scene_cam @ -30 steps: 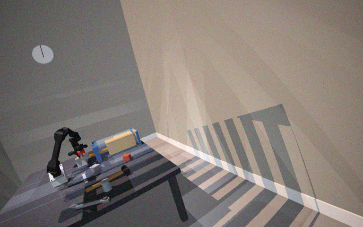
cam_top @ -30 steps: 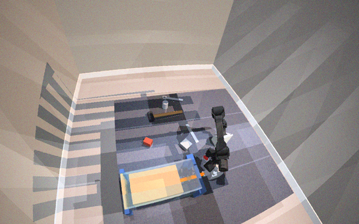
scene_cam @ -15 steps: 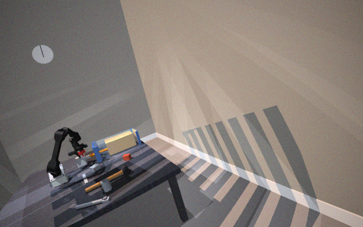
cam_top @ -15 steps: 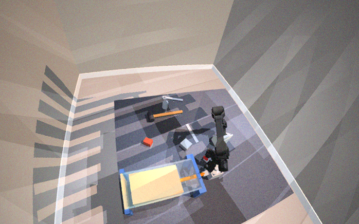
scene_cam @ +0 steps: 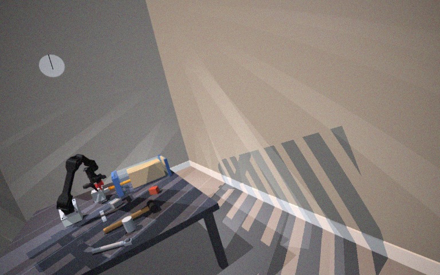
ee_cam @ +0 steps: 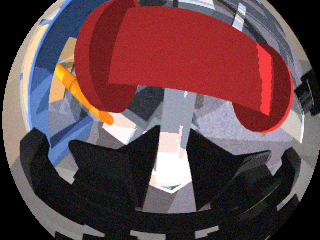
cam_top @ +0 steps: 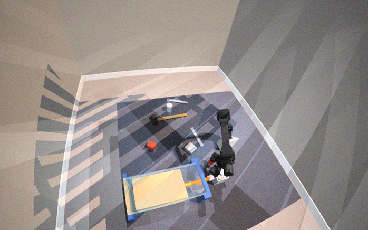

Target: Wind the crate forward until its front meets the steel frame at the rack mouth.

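The tan crate (cam_top: 159,189) (scene_cam: 145,172) sits flat inside the clear-panelled cubby (cam_top: 197,173) (scene_cam: 120,176). Its front stands a short way behind the blue frame (cam_top: 205,185) (scene_cam: 115,184) (ee_cam: 60,27) at the mouth. An orange strap (cam_top: 197,182) (scene_cam: 120,183) (ee_cam: 80,90) runs from the crate to the grey winch (cam_top: 218,178) (scene_cam: 98,196). My gripper (cam_top: 212,167) (scene_cam: 95,183) (ee_cam: 172,131) is over the winch, shut on the grey shank of the winch handle (cam_top: 211,166) (scene_cam: 98,184) (ee_cam: 187,60). The handle's key and the winch hole are hidden.
A hammer (cam_top: 167,117) (scene_cam: 129,215), a white cylinder (cam_top: 169,107) (scene_cam: 128,224), a wrench (cam_top: 176,101) (scene_cam: 110,246), a red block (cam_top: 151,145) (scene_cam: 154,189), a grey block (cam_top: 190,147) (scene_cam: 114,202) and a flat bar (cam_top: 196,136) lie on the bench behind the cubby.
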Available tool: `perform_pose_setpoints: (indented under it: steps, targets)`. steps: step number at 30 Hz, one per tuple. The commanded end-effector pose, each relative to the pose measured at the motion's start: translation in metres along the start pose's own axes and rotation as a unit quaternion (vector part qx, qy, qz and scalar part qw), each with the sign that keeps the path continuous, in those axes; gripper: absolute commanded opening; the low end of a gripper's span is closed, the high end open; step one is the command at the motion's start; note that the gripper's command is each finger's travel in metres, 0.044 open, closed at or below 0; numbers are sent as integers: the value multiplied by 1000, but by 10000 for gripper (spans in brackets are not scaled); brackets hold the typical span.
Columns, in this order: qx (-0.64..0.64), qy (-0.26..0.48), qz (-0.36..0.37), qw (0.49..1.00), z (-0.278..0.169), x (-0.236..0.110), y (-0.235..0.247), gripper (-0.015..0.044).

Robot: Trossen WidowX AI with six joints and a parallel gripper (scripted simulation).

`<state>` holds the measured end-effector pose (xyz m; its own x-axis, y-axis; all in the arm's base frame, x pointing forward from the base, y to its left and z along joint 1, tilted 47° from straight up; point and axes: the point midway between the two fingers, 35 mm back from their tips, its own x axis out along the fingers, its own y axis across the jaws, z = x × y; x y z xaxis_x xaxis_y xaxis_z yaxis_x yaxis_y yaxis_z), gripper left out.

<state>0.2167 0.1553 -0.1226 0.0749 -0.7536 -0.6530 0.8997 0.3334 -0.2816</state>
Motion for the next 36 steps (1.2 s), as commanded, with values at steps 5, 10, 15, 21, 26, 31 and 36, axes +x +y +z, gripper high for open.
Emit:
perform_pose_setpoints:
  steps: [5,10,15,21,26,31,36]
  targets:
    - [14,2,-2,1000,-1,4,0,0]
    - [42,1,-5,999,-1,4,-2,0]
    - [45,1,-5,999,-1,4,-2,0]
    - [50,0,-6,999,-1,4,-2,0]
    - [50,0,-6,999,-1,4,-2,0]
    - [40,1,-5,999,-1,4,-1,0]
    - [29,1,-4,1000,0,4,0,0]
